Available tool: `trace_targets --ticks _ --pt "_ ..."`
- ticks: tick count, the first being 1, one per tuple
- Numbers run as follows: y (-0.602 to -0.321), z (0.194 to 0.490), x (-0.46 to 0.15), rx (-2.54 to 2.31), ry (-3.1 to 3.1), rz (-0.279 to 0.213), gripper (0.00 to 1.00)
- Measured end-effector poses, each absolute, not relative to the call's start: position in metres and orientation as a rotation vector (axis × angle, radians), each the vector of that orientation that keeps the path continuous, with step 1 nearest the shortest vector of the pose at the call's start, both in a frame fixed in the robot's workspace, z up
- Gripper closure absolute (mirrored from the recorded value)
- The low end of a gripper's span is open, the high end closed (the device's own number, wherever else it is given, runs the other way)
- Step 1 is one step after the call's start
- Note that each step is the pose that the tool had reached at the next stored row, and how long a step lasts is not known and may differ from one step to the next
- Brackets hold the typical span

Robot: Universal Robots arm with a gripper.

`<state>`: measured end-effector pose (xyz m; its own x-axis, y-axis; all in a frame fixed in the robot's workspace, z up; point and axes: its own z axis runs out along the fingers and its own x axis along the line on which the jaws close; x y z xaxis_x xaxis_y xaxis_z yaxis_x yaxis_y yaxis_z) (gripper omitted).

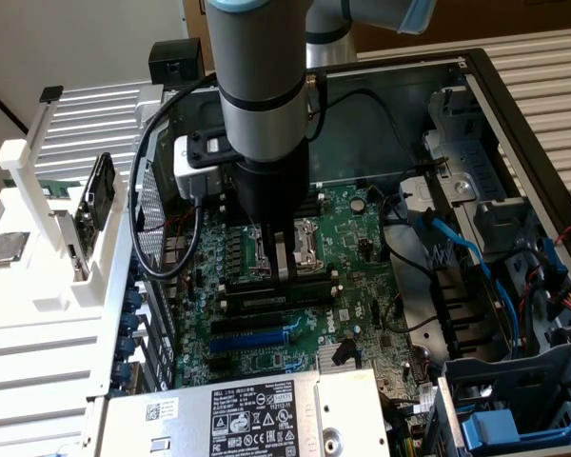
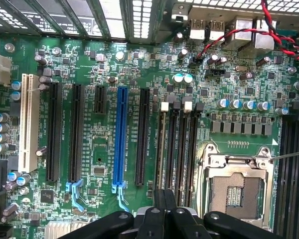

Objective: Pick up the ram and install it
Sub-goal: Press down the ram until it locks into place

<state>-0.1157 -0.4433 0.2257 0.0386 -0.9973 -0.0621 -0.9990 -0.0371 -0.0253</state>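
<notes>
Looking down from my far-off seat, I see the gripper (image 2: 164, 211) with its fingers pressed together. I cannot see any green stick pinched between them, so I think it holds nothing.

It hangs low inside the computer case, close over the motherboard (image 2: 104, 59). In the exterior view the gripper (image 1: 278, 265) points straight down at the board.

Right under the fingertips lie the black memory slots (image 2: 178, 149), four thin ones side by side. They do not all look bare to me, with a stick standing in one of them. Just beside them, on one side of the gripper, sits the open CPU socket (image 2: 237, 191). On the other side, a little further off, is the blue expansion slot (image 2: 121, 139). Further still is a long white slot (image 2: 27, 127).

Far away from the gripper, outside the case on the exterior view's left, stands a white rack (image 1: 19, 295). A thin green strip lies there behind one of its posts. I do not think that strip is the ram (image 1: 38, 184), but it is small and partly hidden, so I am not sure.

So my guess is that the job is well under way. The ram is already picked up, and it stands in a slot. Only the pushing in is left to do.
</notes>
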Motion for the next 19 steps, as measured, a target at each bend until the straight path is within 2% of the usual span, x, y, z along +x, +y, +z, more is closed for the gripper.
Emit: trace_targets --ticks 11,19 --pt "-0.443 0.225 -0.116 -2.218 2.135 0.044 0.90" --pt "-0.443 0.243 -0.116 -2.218 2.135 0.044 0.90"
